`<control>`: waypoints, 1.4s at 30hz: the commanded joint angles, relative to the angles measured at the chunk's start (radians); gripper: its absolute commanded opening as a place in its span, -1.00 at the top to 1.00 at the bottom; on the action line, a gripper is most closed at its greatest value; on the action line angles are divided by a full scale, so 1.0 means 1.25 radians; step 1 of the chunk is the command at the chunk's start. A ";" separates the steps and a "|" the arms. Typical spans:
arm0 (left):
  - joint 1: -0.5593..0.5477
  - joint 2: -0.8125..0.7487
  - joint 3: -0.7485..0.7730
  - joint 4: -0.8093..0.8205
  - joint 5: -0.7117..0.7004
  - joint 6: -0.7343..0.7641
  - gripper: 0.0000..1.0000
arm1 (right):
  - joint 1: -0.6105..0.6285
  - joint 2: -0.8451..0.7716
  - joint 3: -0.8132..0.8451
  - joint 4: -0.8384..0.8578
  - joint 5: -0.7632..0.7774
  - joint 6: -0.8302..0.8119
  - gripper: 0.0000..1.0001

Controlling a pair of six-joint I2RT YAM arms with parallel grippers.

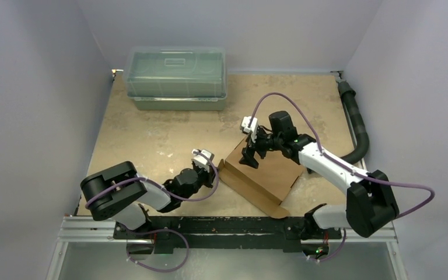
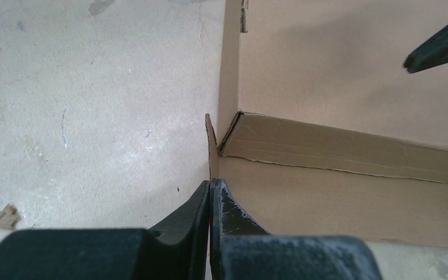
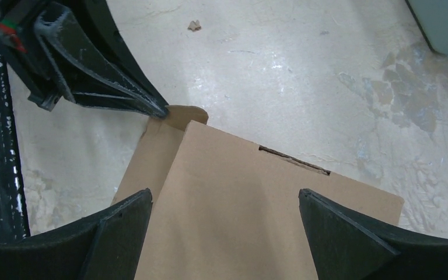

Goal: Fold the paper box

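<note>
Here's the cardboard box point(image 1: 268, 175), partly folded, lying on the desk point(image 1: 151, 134) at about 4 o'clock from its middle. At the box's 9 o'clock corner, the left arm point(image 1: 151, 195) has its jaws clenched tight on a small corner flap point(image 2: 211, 146), pinching its edge. A long side strip point(image 2: 338, 149) stands folded up right beside that corner. The right arm point(image 1: 326, 163) hangs over the flat brown panel point(image 3: 239, 204), jaws released and spread wide, grasping nothing. Far off at 11 o'clock sits a clear plastic bin point(image 1: 175, 79).
</note>
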 commanded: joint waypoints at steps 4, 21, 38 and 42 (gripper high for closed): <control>-0.036 0.000 0.010 0.035 -0.112 0.054 1.00 | 0.035 0.032 -0.019 0.064 0.098 0.047 -0.98; -0.048 0.042 -0.029 0.183 -0.108 0.123 1.00 | 0.000 0.023 -0.008 0.148 0.178 0.217 -0.98; -0.048 0.067 -0.037 0.223 -0.088 0.163 1.00 | -0.124 0.119 -0.001 0.163 0.182 0.312 -0.96; -0.048 0.083 -0.049 0.255 -0.088 0.163 1.00 | -0.124 0.155 0.003 0.142 0.261 0.282 -0.92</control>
